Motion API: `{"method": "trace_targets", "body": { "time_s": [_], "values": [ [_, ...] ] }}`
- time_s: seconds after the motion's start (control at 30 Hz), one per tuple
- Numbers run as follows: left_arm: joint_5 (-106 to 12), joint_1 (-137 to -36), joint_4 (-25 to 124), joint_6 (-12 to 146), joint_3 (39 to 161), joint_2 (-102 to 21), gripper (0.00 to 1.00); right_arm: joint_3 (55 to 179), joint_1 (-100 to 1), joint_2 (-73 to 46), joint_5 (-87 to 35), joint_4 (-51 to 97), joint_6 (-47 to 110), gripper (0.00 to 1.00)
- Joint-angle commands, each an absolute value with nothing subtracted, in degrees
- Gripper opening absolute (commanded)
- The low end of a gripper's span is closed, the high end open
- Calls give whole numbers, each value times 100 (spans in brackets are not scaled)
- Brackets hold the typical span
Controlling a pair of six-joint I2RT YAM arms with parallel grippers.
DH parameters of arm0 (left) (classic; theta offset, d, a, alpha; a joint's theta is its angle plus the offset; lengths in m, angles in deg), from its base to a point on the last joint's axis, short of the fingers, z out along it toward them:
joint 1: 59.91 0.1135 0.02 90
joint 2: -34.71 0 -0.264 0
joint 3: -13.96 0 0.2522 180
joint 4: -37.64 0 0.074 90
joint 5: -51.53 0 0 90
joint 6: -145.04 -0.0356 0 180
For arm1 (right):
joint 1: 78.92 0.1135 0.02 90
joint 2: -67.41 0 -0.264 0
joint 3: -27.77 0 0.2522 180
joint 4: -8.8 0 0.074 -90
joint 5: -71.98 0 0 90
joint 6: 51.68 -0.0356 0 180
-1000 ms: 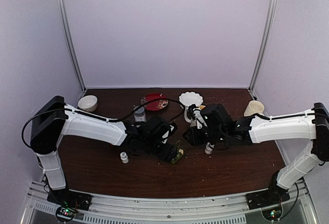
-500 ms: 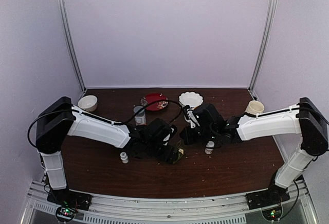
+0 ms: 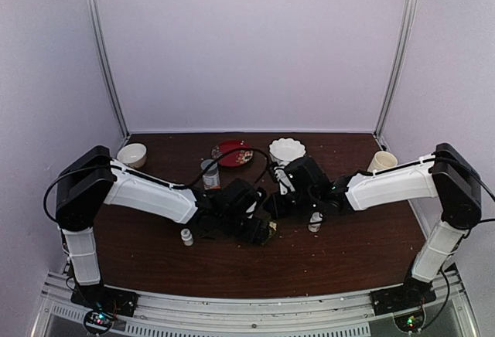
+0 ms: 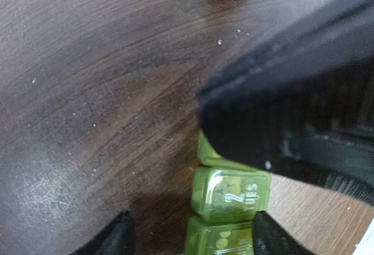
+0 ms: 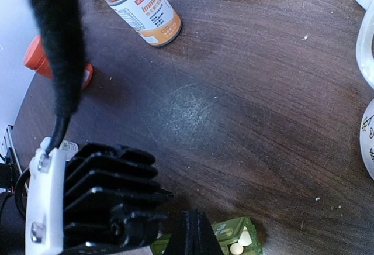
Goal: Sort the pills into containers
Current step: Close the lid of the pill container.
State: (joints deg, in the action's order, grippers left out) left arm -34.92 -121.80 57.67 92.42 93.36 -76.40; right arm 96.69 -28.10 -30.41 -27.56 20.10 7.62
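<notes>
In the left wrist view the green pill box point(image 4: 231, 195) lies on the dark wood, its closed lid marked "2 TUES". My left gripper point(image 4: 193, 237) is open and straddles it, with the box close to the right finger point(image 4: 270, 235) and a gap to the left finger. My right gripper point(image 5: 196, 234) is shut with nothing seen between its tips. It hangs just over the box point(image 5: 234, 237), where an open compartment holds white pills point(image 5: 237, 247). From above, both grippers point(image 3: 261, 227) point(image 3: 272, 207) meet over the box point(image 3: 268, 234).
An orange-labelled bottle point(image 5: 140, 9) lies behind the box. Small white bottles point(image 3: 186, 236) point(image 3: 314, 221) stand on either side of it. At the back sit a red plate point(image 3: 232, 152), a scalloped white bowl point(image 3: 287, 150), a small bowl point(image 3: 131, 154) and a cream cup point(image 3: 381, 162).
My right gripper has closed and moved left, towards the pill box and the left gripper. The left arm has shifted slightly over the box.
</notes>
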Motion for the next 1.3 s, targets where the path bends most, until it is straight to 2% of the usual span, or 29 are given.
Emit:
{"method": "trace_targets", "body": {
  "time_s": [0.0, 0.1, 0.23, 0.8, 1.27],
  "values": [
    [-3716, -12059, 5428, 9312, 9169, -7753, 60, 9490, -2865, -3015, -2971, 1826, 701, 0],
    [-3842, -12014, 5240, 9334, 9065, -7742, 48, 9362, -2865, -2951, -3028, 1767, 686, 0],
    [-4034, -11961, 5176, 9344, 9004, -7759, 42, 9213, -2865, -2952, -3152, 1687, 656, 0],
    [-4104, -11946, 5175, 9326, 9002, -7791, 39, 8627, -2868, -2325, -2977, 1689, 653, 0],
    [-4217, -11950, 5176, 9275, 9091, -7871, 38, 9304, -2900, -2556, -2567, 2097, 839, 0]
  ]
}}
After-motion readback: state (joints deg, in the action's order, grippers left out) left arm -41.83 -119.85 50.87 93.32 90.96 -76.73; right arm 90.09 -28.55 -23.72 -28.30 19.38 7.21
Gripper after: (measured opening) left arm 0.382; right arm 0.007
